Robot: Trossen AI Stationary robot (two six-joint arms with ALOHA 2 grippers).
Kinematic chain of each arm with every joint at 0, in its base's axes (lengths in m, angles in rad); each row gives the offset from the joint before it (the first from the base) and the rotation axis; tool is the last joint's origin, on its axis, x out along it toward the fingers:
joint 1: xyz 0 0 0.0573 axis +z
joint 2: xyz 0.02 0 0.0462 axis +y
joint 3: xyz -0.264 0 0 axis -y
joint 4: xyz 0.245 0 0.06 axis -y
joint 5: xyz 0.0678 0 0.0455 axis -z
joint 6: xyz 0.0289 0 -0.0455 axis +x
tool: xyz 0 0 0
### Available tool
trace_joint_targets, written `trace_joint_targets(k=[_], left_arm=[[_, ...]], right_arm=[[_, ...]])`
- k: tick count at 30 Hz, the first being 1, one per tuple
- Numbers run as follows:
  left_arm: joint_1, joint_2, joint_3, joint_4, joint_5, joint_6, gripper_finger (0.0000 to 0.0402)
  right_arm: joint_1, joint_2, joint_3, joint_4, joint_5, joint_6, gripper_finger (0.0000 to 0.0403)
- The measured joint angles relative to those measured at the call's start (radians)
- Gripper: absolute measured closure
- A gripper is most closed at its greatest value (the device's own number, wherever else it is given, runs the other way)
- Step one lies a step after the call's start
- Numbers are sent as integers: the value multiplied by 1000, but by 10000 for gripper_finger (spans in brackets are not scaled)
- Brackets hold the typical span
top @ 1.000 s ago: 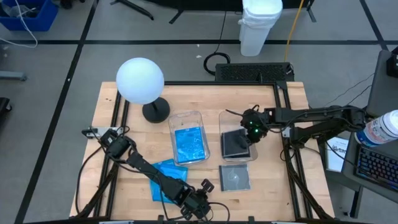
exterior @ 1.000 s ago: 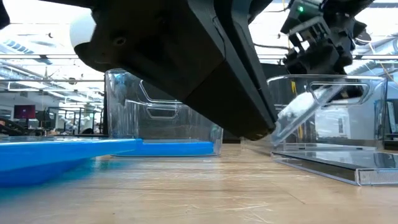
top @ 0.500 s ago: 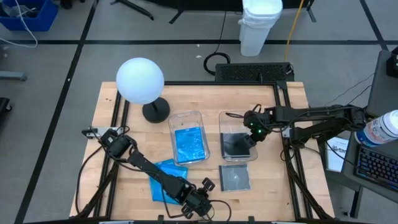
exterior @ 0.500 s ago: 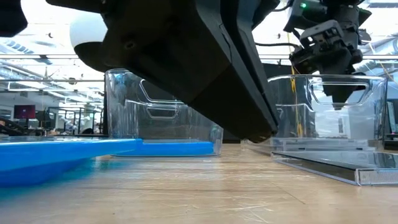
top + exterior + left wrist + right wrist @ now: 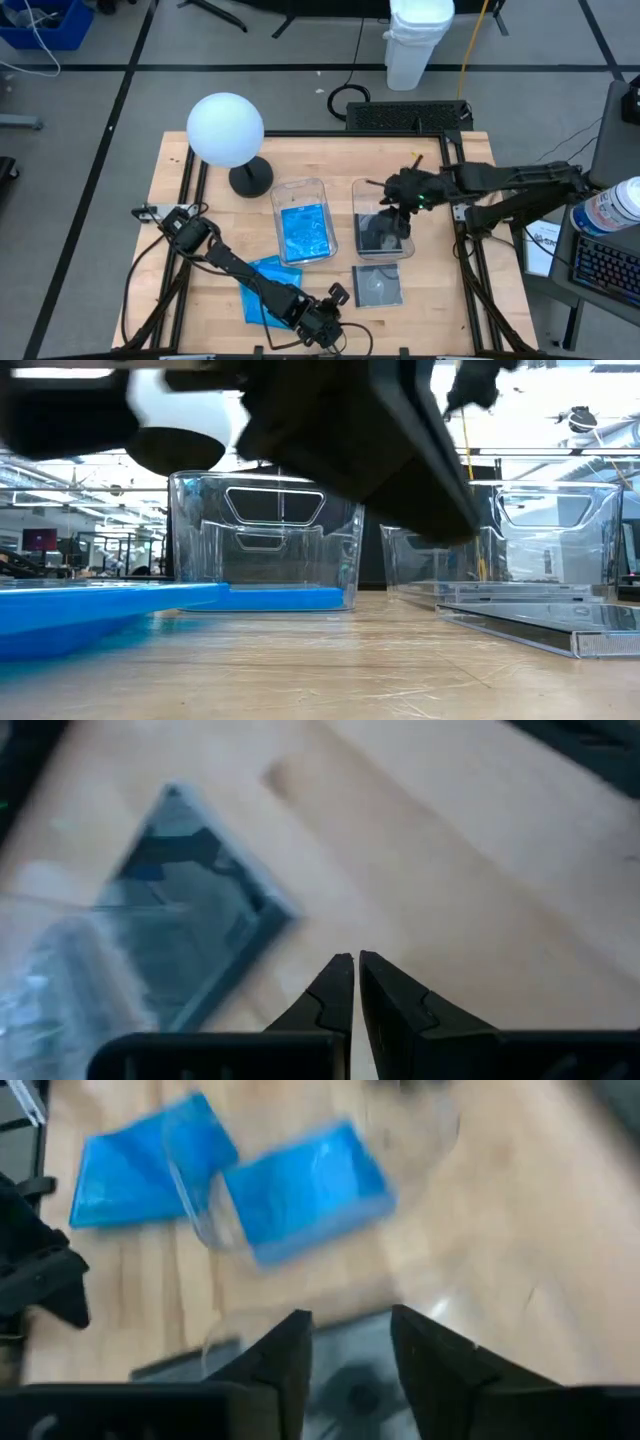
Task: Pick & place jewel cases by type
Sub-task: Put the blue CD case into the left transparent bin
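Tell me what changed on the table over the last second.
The right gripper let go of the dark jewel case, which was tilted in the right bin and now lies flat there, then lifted and drew back toward the bin's far end, empty, fingers apart. The left gripper stayed shut at the near edge. The blue cases and the case on the table did not move.

Right hand (image 5: 397,190) hovers over the right bin (image 5: 381,222) (dark case (image 5: 378,233) inside).
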Motion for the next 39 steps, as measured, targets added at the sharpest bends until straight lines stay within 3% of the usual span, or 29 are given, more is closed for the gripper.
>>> trace_joint_targets(k=[4, 8, 15, 18, 20, 25, 31, 35, 39], left_arm=[[-2, 0, 75, -112, -94, -38, 371], [-27, 1, 253, -492, -119, -160, 371], [-184, -1, 517, -965, -177, -385, 394], [-261, -2, 579, -1135, -196, -569, 393], [-308, -5, 586, -1158, -206, -671, 392], [-441, -102, 476, -1151, -256, -811, 396], [-535, -378, 145, -1008, -537, -902, 398], [-496, -650, -214, -634, -580, -707, 395], [-410, -952, -663, -73, -397, -471, 398]], right_arm=[[169, 0, 29, 76, 173, -87, 335], [344, 11, -22, 216, 260, -167, 394], [577, 14, -244, 641, 313, -302, 400], [631, 15, -363, 896, 307, -410, 400], [647, 14, -439, 1067, 307, -479, 399], [624, 42, -540, 1302, 307, -567, 402], [527, 168, -448, 1272, 248, -637, 402], [467, 263, -329, 1229, 145, -662, 402], [455, 356, -232, 1205, 183, -717, 402]])
